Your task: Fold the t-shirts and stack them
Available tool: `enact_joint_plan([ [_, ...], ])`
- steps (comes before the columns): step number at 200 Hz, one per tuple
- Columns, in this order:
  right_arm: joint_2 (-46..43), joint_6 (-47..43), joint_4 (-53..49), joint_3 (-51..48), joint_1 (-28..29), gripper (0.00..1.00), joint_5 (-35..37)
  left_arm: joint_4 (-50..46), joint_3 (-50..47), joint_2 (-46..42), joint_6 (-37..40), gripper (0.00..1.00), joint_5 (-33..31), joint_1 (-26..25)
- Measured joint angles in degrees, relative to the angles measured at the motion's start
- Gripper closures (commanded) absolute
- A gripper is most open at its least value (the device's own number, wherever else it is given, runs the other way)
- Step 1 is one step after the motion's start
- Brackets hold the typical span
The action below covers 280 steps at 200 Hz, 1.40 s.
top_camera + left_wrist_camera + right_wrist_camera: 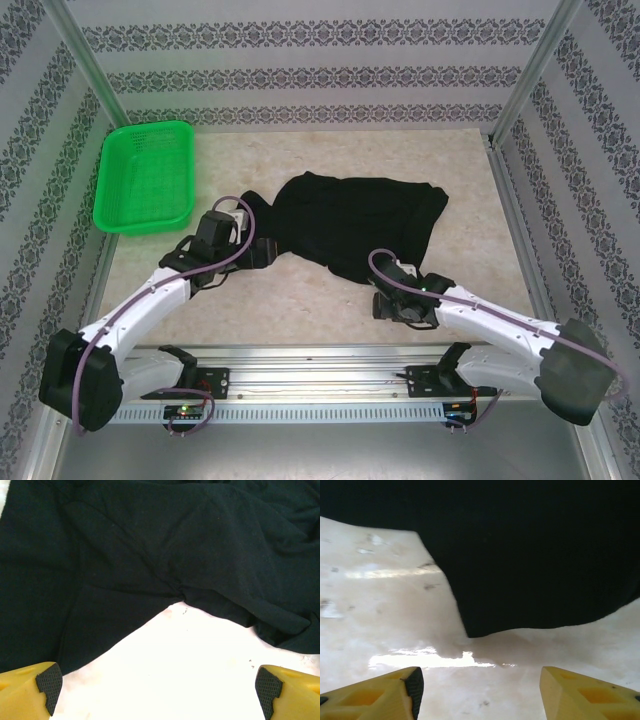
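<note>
A black t-shirt lies crumpled in the middle of the table. My left gripper sits at its left edge, jaws open, with bare table between the yellow fingers; the shirt spreads just ahead of them. At the shirt's near right corner my right gripper stands open over bare table. In the right wrist view the black fabric hangs a short way beyond the fingertips, not between them.
A green mesh basket stands at the back left of the table. Patterned walls and metal posts close in the sides and back. A metal rail with both arm bases runs along the near edge.
</note>
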Motion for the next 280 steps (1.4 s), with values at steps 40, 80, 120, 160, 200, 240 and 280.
enact_joint_plan([
  [40,5.5,0.2,5.3,-0.7,-2.1,0.42,0.9,0.1,-1.4,-2.1,-0.7,0.00,-0.2,1.8],
  [80,9.3,-0.4,10.1,-0.9,-5.2,0.47,0.8,0.1,-3.1,-5.1,-1.1,0.00,-0.3,4.2],
  [120,12.7,-1.4,10.8,0.2,-6.0,0.52,0.7,0.1,-4.7,-7.3,-1.8,0.00,-0.1,6.4],
  [160,12.8,-2.1,11.8,0.1,-6.3,0.73,0.5,-0.1,-6.1,-8.9,-2.0,0.00,0.2,8.4],
  [200,12.9,-2.8,12.2,0.3,-7.3,0.88,0.1,-0.1,-6.3,-9.6,-2.0,0.00,0.3,9.3],
  [240,12.2,-3.3,12.0,0.3,-7.3,1.00,0.0,-0.2,-6.4,-9.7,-2.1,0.00,0.1,9.8],
  [280,6.6,-3.5,8.9,0.3,-7.6,1.00,0.4,-1.9,-8.0,-9.6,-4.4,0.00,-2.1,13.1],
])
